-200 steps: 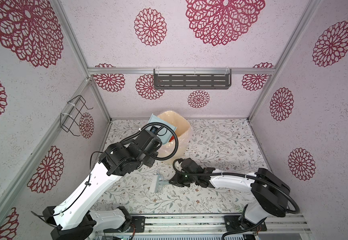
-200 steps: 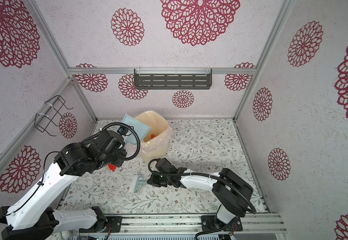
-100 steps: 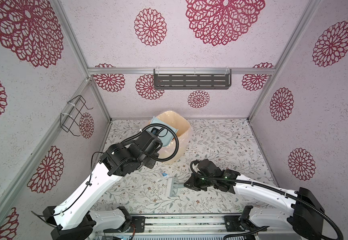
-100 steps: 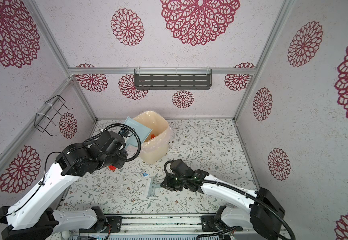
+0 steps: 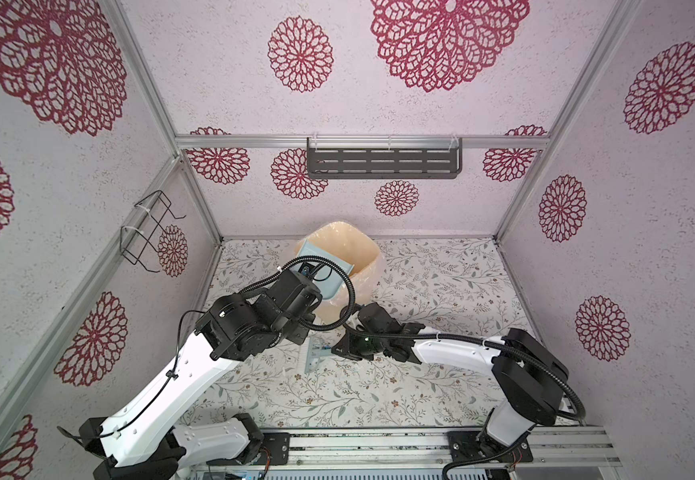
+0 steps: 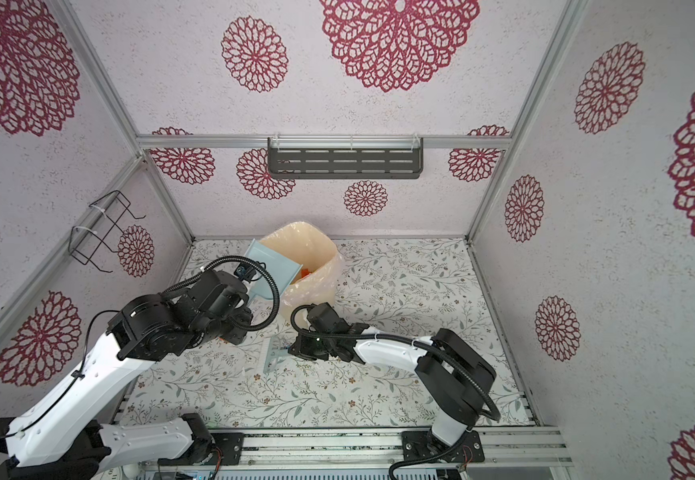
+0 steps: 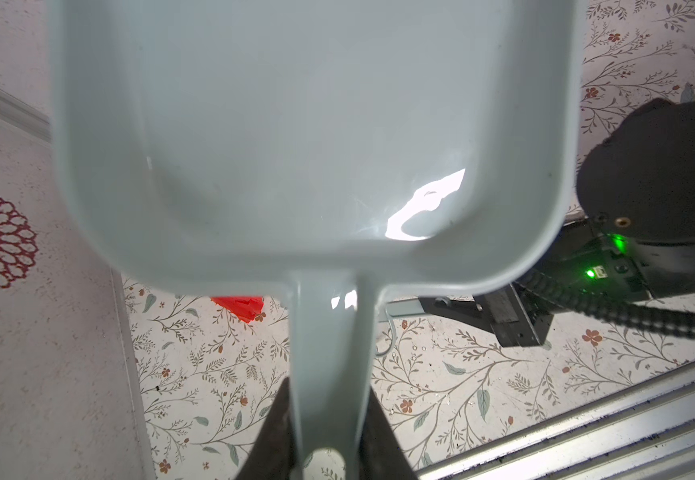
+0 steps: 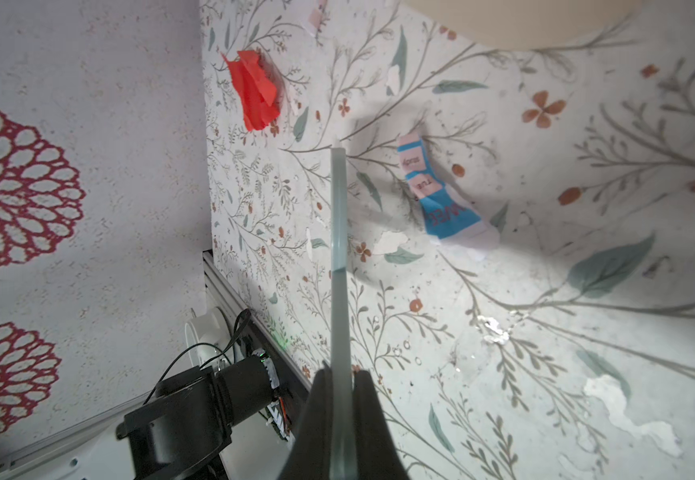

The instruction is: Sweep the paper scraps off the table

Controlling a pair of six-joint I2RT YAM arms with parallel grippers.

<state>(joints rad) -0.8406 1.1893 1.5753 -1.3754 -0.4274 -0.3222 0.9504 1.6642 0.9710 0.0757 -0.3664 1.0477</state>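
My left gripper (image 7: 329,388) is shut on the handle of the pale blue dustpan (image 7: 295,124), which is tipped over the beige lined bin (image 5: 347,253) (image 6: 310,249) at the back of the table (image 5: 441,291). The pan's inside shows no scraps. Red-orange bits lie in the bin (image 6: 305,272). My right gripper (image 8: 340,374) (image 5: 337,351) is shut on the small pale brush (image 8: 337,249) (image 5: 314,359), held low over the table in front of the bin. Of the paper scraps, a red one (image 8: 254,93) (image 7: 239,305) lies by the left wall. A blue-and-white printed one (image 8: 441,199) lies just beyond the brush.
The left wall meets the table close to the red scrap. A wire rack (image 5: 146,232) hangs on that wall and a dark shelf (image 5: 383,164) on the back wall. An aluminium rail (image 5: 379,444) runs along the front edge. My left arm hangs over the table's left part.
My right gripper swung the brush toward the front right half a second ago, then came back left to about where it started. The left gripper and dustpan stayed over the bin.
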